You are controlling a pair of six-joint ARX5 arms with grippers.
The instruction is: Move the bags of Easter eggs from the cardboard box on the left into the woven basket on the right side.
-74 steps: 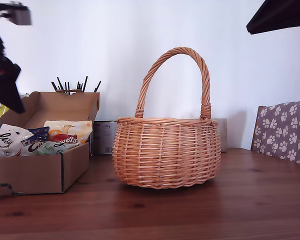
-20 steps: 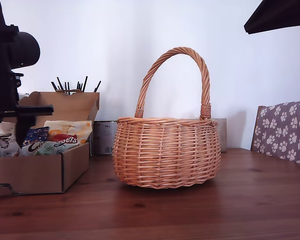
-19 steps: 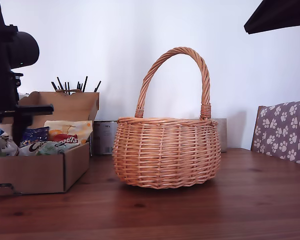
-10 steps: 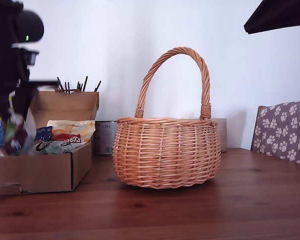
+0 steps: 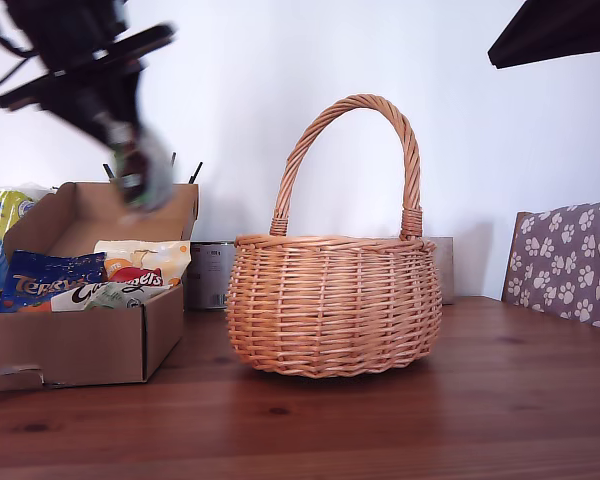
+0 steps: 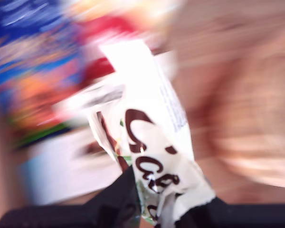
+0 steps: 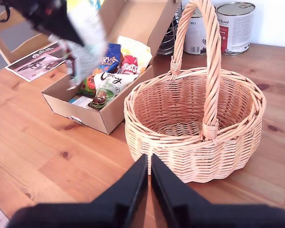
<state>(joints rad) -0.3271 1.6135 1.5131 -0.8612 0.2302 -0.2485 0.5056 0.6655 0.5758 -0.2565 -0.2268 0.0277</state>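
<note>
The woven basket (image 5: 334, 305) stands toward the exterior view's right of my first gripper (image 5: 132, 150), its mouth open beside the arched handle. The cardboard box (image 5: 80, 345) sits below. The gripper pinches a white script-printed bag (image 6: 154, 147) hanging lengthwise (blurred). My second gripper (image 7: 149, 164), jaws together, hovers before the basket.

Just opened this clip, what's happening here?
My first gripper is shut on a white bag with dark script and holds it in the air above the cardboard box, at the exterior view's left. Other bags lie in the box. The woven basket stands beside the box, and the second wrist view shows nothing in it yet. My second gripper is shut, holds nothing and hangs on the near side of the basket.
</note>
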